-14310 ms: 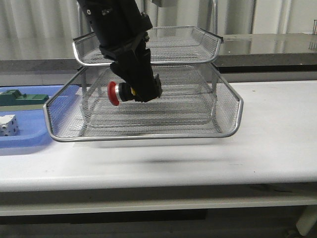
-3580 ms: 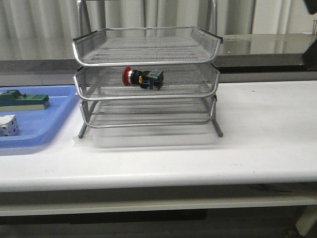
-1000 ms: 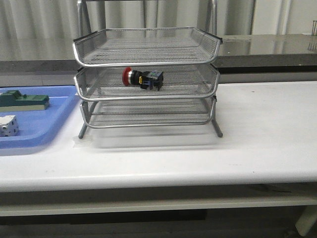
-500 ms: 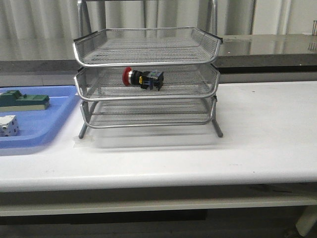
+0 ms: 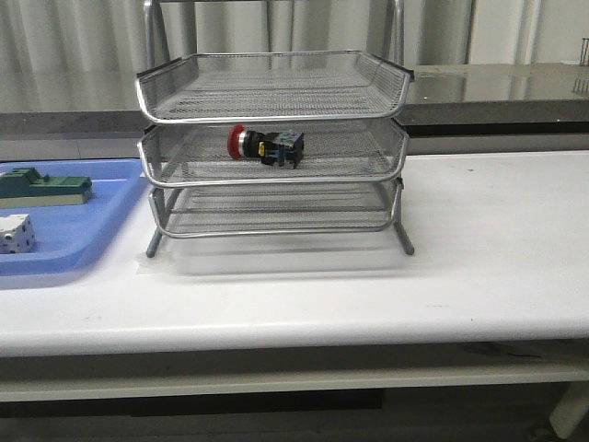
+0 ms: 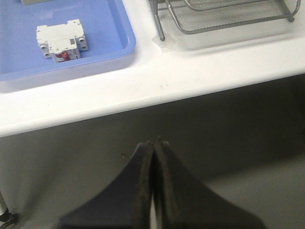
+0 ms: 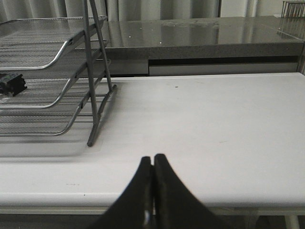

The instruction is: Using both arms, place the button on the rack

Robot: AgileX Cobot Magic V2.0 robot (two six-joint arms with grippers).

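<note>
The button (image 5: 265,145), with red head, silver collar and black-and-blue body, lies on its side in the middle tray of the silver wire-mesh rack (image 5: 396,157). All three trays are pushed in. Neither arm shows in the front view. My left gripper (image 6: 154,141) is shut and empty, out past the table's front edge, with the rack's foot (image 6: 160,29) far from it. My right gripper (image 7: 153,157) is shut and empty at the table's front edge, to the right of the rack (image 7: 97,71). The button's black end (image 7: 12,84) shows in the right wrist view.
A flat blue tray (image 5: 92,244) lies left of the rack, holding a green block (image 5: 46,187) and a white block (image 5: 14,232). The white block (image 6: 61,39) also shows in the left wrist view. A grey counter (image 5: 497,83) runs behind the white table (image 5: 497,239).
None in the last second. Earlier, a black gripper held the button over the pulled-out middle tray; the button now lies in that tray, pushed in, and the arms have left the front view.
</note>
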